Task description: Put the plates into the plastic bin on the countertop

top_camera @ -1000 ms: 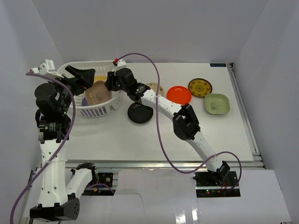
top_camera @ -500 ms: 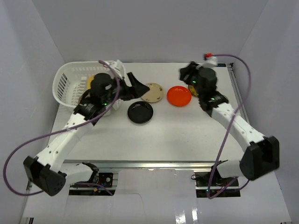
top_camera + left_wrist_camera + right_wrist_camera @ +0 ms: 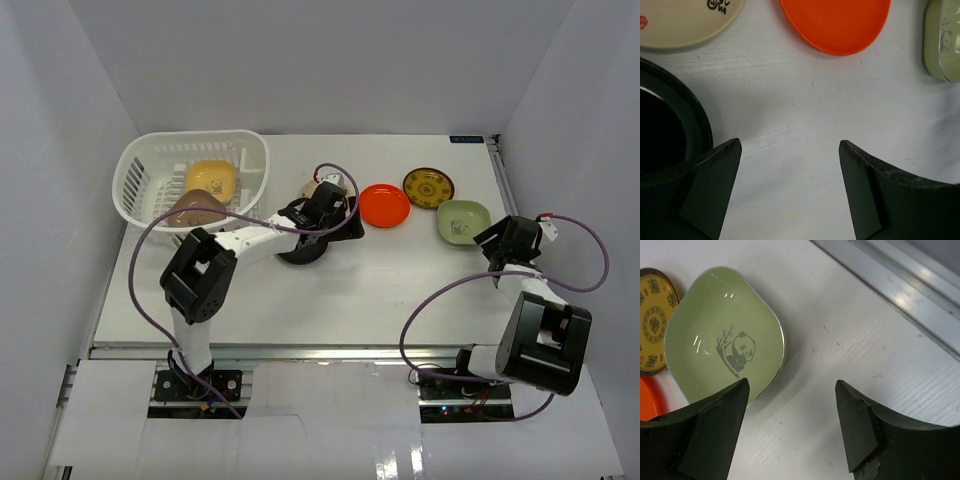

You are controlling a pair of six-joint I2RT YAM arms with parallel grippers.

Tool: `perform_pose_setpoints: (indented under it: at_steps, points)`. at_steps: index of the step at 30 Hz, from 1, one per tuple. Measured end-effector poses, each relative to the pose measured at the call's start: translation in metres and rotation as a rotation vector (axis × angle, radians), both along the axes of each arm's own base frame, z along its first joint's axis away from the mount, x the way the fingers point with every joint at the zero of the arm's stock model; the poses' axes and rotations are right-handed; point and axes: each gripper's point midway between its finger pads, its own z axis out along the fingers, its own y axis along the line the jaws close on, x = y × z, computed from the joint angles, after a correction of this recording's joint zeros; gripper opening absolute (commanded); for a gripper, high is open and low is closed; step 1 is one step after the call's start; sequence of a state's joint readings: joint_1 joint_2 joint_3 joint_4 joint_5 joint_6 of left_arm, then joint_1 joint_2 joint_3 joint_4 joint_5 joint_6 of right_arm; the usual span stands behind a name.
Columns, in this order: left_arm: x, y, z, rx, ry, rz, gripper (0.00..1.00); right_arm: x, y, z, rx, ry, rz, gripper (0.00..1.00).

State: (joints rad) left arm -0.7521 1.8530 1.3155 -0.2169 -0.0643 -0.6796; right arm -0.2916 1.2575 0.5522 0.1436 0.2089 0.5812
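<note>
Five plates lie loose on the counter seen from above, with two in the plastic bin.

Left wrist: the left hand is spread and empty beside the black plate. Closing off-rim could shove it.

Right wrist: the right hand is spread and empty. The green plate may skid.

left end effector moved to black plate, right end effector to green dish

1. Cream plate, upper left of my left wrist view: black brush characters and a red stamp; I can't read either.
2. Blue label on the bench's far edge, upper right, top view: too small.
</note>
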Motion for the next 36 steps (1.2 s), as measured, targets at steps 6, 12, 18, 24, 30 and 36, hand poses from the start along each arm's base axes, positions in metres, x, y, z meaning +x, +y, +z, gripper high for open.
perform_pose_setpoints:
  at_steps: [6,12,18,24,30,36]
  points:
    - [0.04,-0.025,-0.022,0.024,-0.024,0.036,0.89,0.013,0.017,-0.045,0.136,0.067,0.057,0.58]
    - [0.077,-0.047,-0.036,0.03,-0.057,0.056,0.88,0.025,0.019,-0.044,0.163,0.029,0.061,0.19]
    - [0.098,-0.054,-0.058,0.045,-0.055,0.072,0.78,-0.001,0.027,-0.036,0.168,-0.019,0.041,0.08]
    - [0.107,-0.058,-0.063,0.018,-0.052,0.106,0.48,-0.016,0.038,0.012,0.139,-0.179,0.081,0.08]
    - [0.112,-0.059,-0.073,-0.059,-0.062,0.177,0.07,-0.021,0.056,0.07,0.101,-0.347,0.186,0.08]
    - [0.103,-0.047,-0.065,-0.156,-0.069,0.26,0.0,-0.033,0.077,0.08,0.116,-0.361,0.28,0.08]
